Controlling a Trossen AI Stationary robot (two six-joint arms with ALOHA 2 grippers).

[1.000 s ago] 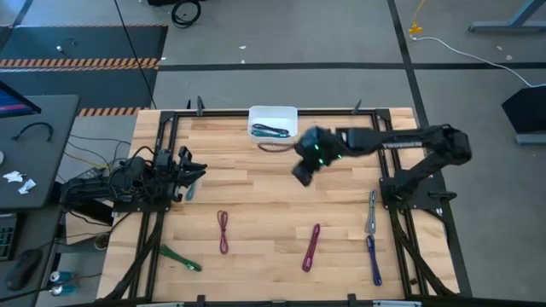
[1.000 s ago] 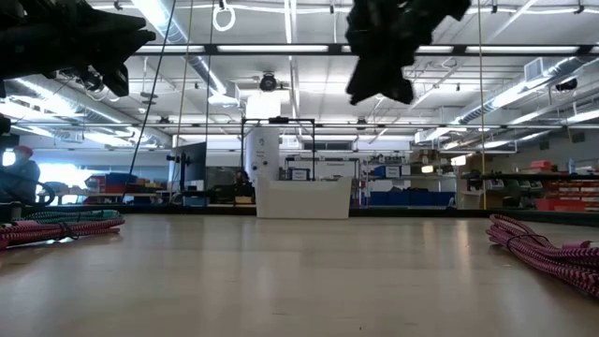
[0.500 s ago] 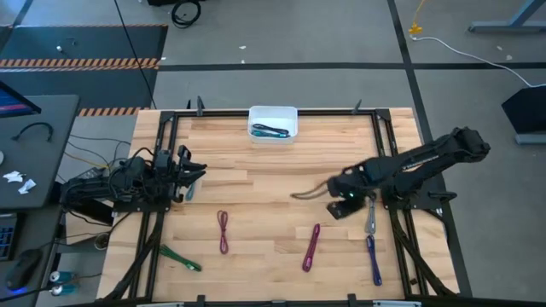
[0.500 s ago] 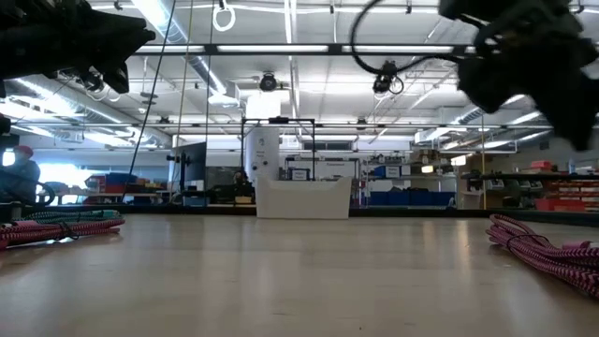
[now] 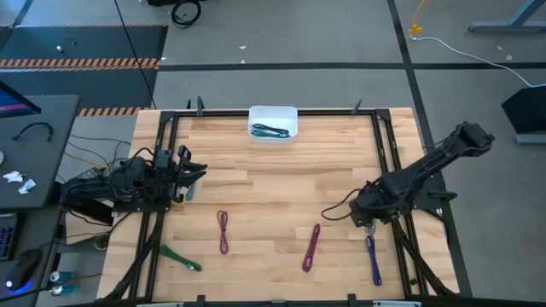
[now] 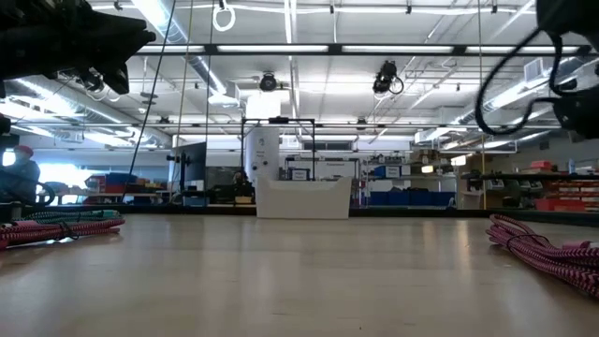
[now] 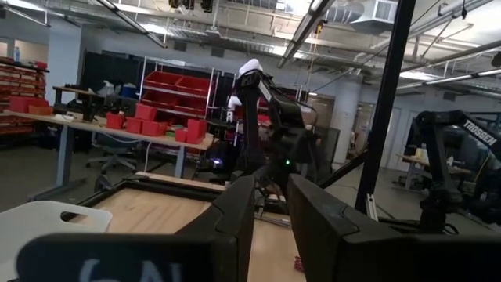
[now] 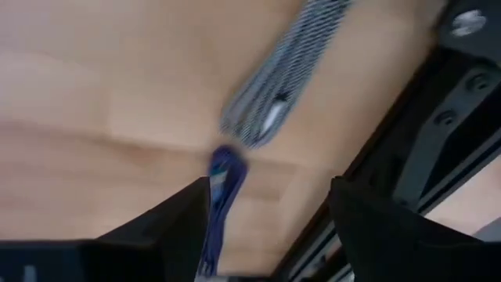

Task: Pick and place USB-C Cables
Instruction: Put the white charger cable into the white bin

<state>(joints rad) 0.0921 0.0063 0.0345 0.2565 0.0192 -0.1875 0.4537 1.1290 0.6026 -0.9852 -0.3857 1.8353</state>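
My right gripper (image 5: 368,213) is open and low over the table's right side, above the grey cable (image 8: 286,70) and the far end of the blue cable (image 8: 223,184). In the right wrist view both lie on the wood between and ahead of the fingers, untouched. The blue cable (image 5: 374,260) runs toward the near edge. A purple cable (image 5: 311,247), a maroon cable (image 5: 223,230) and a green cable (image 5: 179,257) lie flat on the near half. Two cables lie in the white bin (image 5: 273,112). My left gripper (image 5: 189,173) waits at the left edge, its fingers a little apart (image 7: 271,211).
A black metal frame (image 5: 388,170) runs along the table's edges, close beside my right gripper. A light-blue cable (image 5: 194,182) lies by my left gripper. The middle of the table (image 5: 273,188) is bare wood. A loop of the arm's black wire (image 5: 337,209) hangs left of my right gripper.
My right gripper has gone from beside the white bin at the far edge toward the table's near right, dropping low over the grey and blue cables. It carries nothing. The cables have not moved.
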